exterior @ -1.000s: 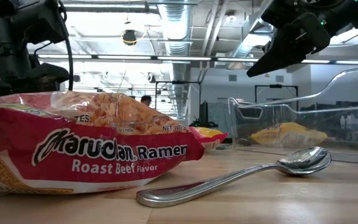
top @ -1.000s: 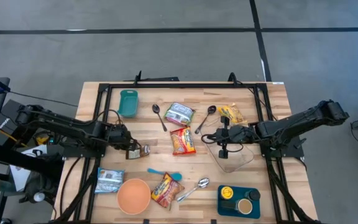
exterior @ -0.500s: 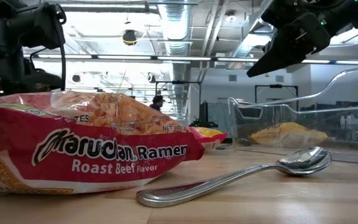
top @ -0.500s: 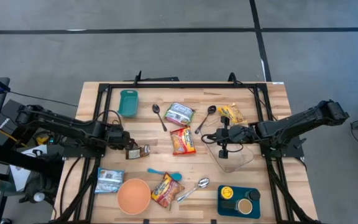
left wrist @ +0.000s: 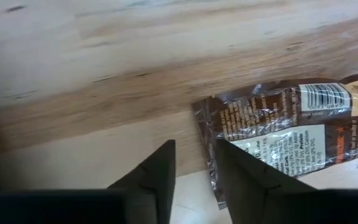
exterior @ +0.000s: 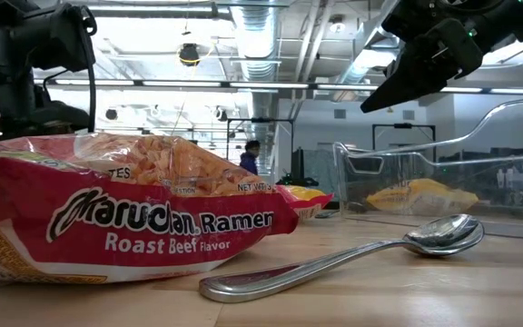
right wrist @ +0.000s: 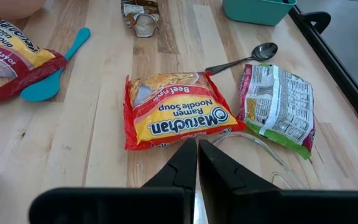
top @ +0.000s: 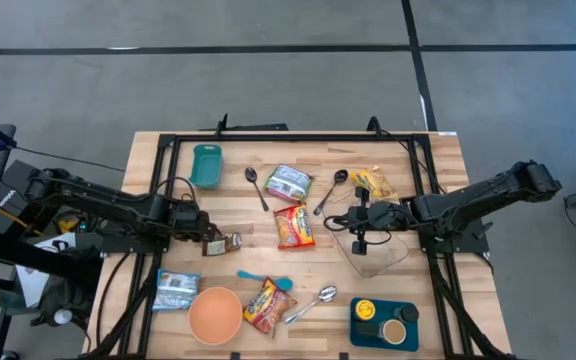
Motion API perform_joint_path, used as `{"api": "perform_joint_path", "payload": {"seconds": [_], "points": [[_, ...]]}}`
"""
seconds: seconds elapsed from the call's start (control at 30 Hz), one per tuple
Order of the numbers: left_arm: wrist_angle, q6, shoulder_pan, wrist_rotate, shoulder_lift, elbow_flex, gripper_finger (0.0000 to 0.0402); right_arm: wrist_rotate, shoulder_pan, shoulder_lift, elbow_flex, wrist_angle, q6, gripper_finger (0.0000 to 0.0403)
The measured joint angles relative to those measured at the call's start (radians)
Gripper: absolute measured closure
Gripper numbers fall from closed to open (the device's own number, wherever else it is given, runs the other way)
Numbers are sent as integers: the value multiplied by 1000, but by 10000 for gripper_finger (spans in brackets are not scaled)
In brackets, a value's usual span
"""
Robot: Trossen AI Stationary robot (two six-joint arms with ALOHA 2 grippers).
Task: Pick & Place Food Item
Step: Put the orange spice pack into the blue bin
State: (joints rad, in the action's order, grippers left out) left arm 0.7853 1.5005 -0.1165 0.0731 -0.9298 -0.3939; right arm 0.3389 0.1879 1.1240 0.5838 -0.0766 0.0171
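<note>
Left arm stretched in from the left edge, low over the wooden surface (top: 238, 205), left pincer (top: 204, 240) at the left end of a small brown snack packet (top: 223, 242). Fingers (left wrist: 160, 180) parted by a narrow gap, the packet's crimped end lying against the inner edge of one finger but not visibly pinched between them. Packet flat on the surface, left of centre; printing on it too small to read, its far end cut off in the left wrist view.

Farther left and back: teal bin (top: 206, 165). Near edge: silver-blue packet (top: 176, 290), orange bowl (top: 215, 314), teal spoon (top: 265, 280), Maruchan roast beef ramen pack (top: 265, 304) filling the left of the low view and hiding most of the surface behind it, metal spoon (top: 313, 302) just beside it.

Centre: dark spoon (top: 256, 186), green-and-white packet (top: 288, 182), red-and-yellow Maruchan beef ramen pack (top: 295, 226), a second dark spoon (top: 331, 190), yellow bag (top: 372, 184).

Right arm stretched in from the right, raised above the surface, right pincer (top: 353, 222) closed with fingers (right wrist: 185, 165) pressed together and nothing between, hanging over the far-left edge of a clear plastic container (top: 376, 250). Container hard to trace from above. Near right: dark teal tray (top: 383, 322) with a yellow lid and a cup, contents unclear.
</note>
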Motion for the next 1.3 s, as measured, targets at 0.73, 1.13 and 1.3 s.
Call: {"api": "perform_joint_path", "payload": {"seconds": [0.73, 1.13, 1.3], "points": [[-191, -2, 0, -55, 1, 91, 281, 0, 1, 0, 0, -1, 1, 393], [-203, -3, 0, -57, 0, 93, 315, 0, 1, 0, 0, -2, 1, 393], [-211, -3, 0, -59, -1, 93, 330, 0, 1, 0, 0, -2, 1, 393]]}}
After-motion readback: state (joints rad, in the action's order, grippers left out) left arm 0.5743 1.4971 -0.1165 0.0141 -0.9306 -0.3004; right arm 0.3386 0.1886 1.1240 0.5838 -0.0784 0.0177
